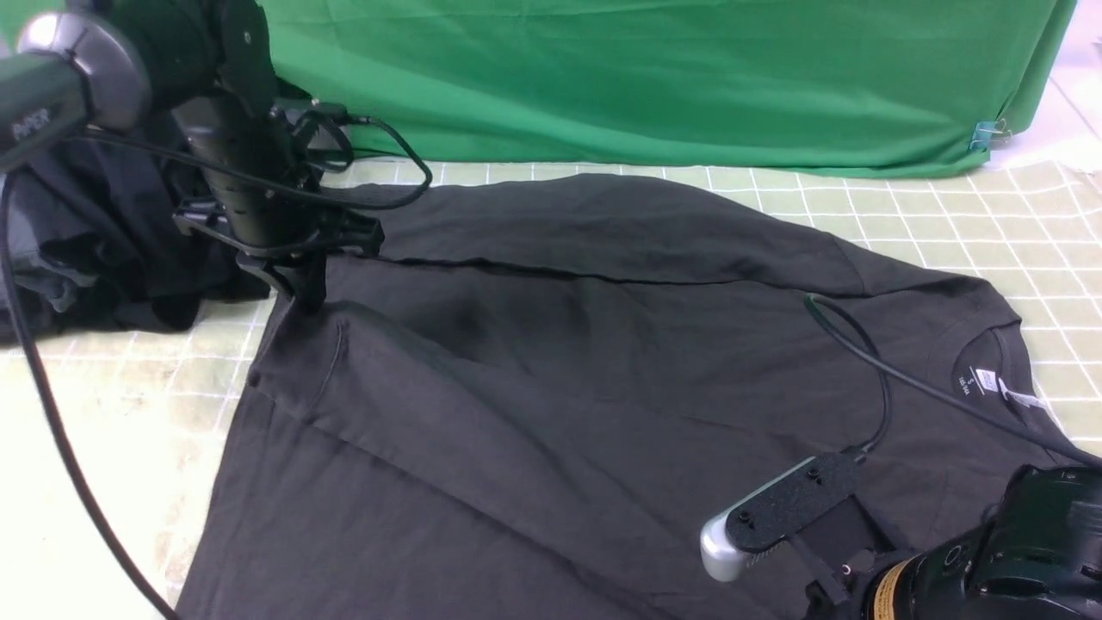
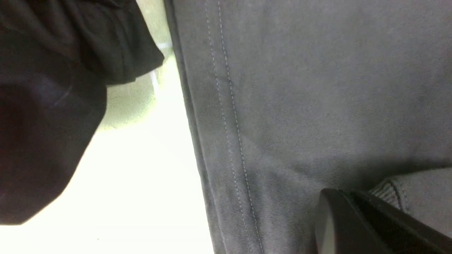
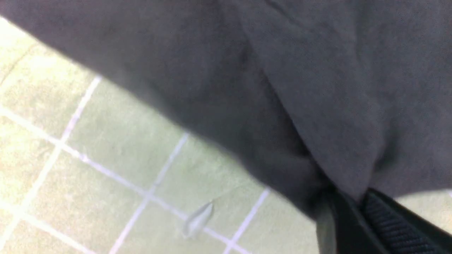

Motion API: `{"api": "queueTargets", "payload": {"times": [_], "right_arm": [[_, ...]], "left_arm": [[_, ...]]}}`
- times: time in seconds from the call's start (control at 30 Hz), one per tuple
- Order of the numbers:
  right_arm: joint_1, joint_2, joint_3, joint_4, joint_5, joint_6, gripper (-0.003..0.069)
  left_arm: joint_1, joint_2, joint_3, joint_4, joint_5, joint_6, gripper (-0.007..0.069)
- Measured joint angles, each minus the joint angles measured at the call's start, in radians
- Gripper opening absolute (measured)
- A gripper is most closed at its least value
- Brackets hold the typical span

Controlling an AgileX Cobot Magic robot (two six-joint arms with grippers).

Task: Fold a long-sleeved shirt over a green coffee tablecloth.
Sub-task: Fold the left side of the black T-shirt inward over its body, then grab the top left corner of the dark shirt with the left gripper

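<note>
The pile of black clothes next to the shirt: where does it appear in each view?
Front view: pile of black clothes at the left edge.
Left wrist view: the pile lies across a strip of tablecloth from the grey shirt.
Right wrist view: not in it.
Shared landmark: the grey shirt.

The left arm point(image 1: 232, 164) is a matte black column under a silver-grey rounded joint cap point(image 1: 86, 56), with pale lettering point(image 1: 30, 125) on the dark link beside it. Thin black cables point(image 1: 387, 164) loop round its wrist, and the left pincer point(image 1: 308, 300) is black. The right arm point(image 1: 1033, 551) is glossy black with a yellow label band point(image 1: 887, 594). Its wrist camera point(image 1: 775, 512) is a black screwed plate with a silver end.
</note>
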Motion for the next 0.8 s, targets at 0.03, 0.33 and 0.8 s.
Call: {"api": "queueTargets", "payload": {"times": [0.03, 0.33, 0.8], "right_arm": [[0.0, 0.0, 0.0, 0.001, 0.004, 0.0, 0.0083], [0.0, -0.005, 0.0, 0.004, 0.021, -0.024, 0.0299], [0.0, -0.321, -0.016, 0.005, 0.072, -0.041, 0.0302]], "left_arm": [[0.0, 0.003, 0.0, 0.0, 0.003, 0.001, 0.0008], [0.0, 0.003, 0.0, 0.003, -0.017, 0.011, 0.0155], [0.0, 0.034, -0.119, 0.077, -0.158, -0.246, 0.0461]]}}
